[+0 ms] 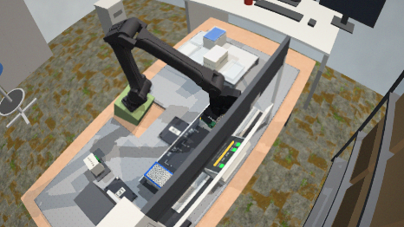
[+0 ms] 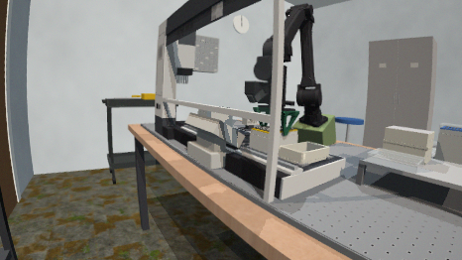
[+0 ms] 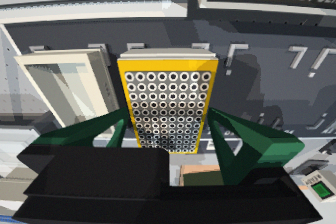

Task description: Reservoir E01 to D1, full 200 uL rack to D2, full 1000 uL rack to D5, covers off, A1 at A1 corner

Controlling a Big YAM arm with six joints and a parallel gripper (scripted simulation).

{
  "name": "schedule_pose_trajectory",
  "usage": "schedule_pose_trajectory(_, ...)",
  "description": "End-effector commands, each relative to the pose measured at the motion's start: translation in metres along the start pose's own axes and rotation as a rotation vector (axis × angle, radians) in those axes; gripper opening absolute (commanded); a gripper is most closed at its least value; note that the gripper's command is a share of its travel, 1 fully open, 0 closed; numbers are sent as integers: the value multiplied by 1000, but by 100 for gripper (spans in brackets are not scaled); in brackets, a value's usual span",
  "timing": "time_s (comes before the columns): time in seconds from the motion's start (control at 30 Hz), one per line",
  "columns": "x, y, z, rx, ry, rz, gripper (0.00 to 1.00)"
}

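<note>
A yellow tip rack (image 3: 165,100), uncovered and full of pale tip rings, sits flat inside the deck brackets; in the exterior view only its yellow edge (image 2: 260,129) shows. My gripper (image 3: 167,111) (image 1: 211,120) is open, its green fingers spread on either side of the rack's near end and clear of its sides. The open, empty one-well reservoir (image 3: 65,85) (image 2: 308,152) sits in the position to the left of the rack in the wrist view. A blue tip rack (image 1: 158,174) with pale tips, cover off, sits at the deck's other end.
The liquid handler's dark gantry beam (image 1: 225,134) runs over the deck beside my arm. The SHELF (image 1: 236,71) (image 2: 397,160) holds a blue-topped box (image 1: 215,35) and a white covered box (image 1: 215,56) (image 2: 408,141). A small green-lit box (image 3: 319,188) sits at the lower right.
</note>
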State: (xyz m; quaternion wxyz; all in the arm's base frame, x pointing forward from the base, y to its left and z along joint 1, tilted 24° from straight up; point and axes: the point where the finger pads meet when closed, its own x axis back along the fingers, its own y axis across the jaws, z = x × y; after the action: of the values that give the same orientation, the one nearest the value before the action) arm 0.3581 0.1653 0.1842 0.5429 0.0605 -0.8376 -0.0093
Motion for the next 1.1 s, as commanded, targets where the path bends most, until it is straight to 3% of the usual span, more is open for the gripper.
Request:
schedule_pose_trajectory(0.0,23,9,-20,-1,-48,-21,100)
schedule_pose_trajectory(1.07,78,8,-19,-11,-60,-25,100)
